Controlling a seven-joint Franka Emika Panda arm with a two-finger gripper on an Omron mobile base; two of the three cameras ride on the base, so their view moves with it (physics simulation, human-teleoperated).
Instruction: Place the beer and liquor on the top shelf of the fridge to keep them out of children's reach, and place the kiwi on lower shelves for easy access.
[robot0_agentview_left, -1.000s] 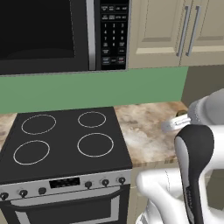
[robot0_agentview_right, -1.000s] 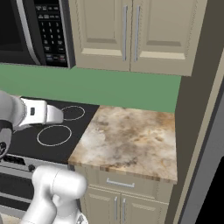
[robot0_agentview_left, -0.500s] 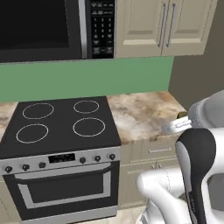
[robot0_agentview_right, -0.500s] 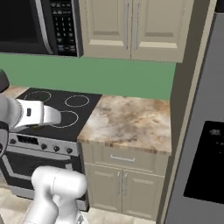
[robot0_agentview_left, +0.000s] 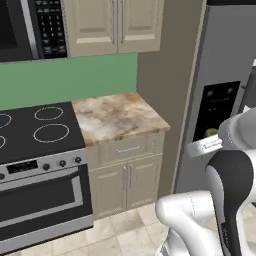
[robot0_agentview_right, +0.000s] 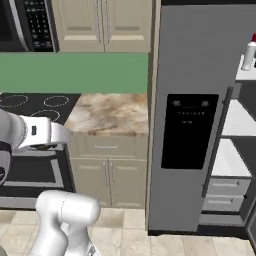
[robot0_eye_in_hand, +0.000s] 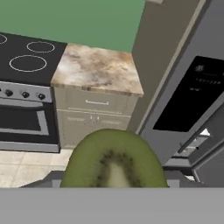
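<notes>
From the left base view, the fridge (robot0_agentview_left: 225, 75) stands right of the counter (robot0_agentview_left: 117, 116), and a bit of the kiwi (robot0_agentview_left: 212, 132) peeps out beside the white arm, in front of the door's black panel. In the right base view the fridge door (robot0_agentview_right: 192, 100) is swung open; the white shelves (robot0_agentview_right: 227, 160) show past its edge, with the red-capped liquor (robot0_agentview_right: 249, 52) already on the top shelf (robot0_agentview_right: 245, 75). The lower shelves look free, but the door edge and its long handle crowd the way in. In the hand view the kiwi (robot0_eye_in_hand: 113, 159) sits right at the bottom, cut face up, where the hand would be; the fingers show on either side of it, but whether they grip it I cannot tell, though it seems carried. It looks light, soft and easily bruised, best held gently across its middle.
</notes>
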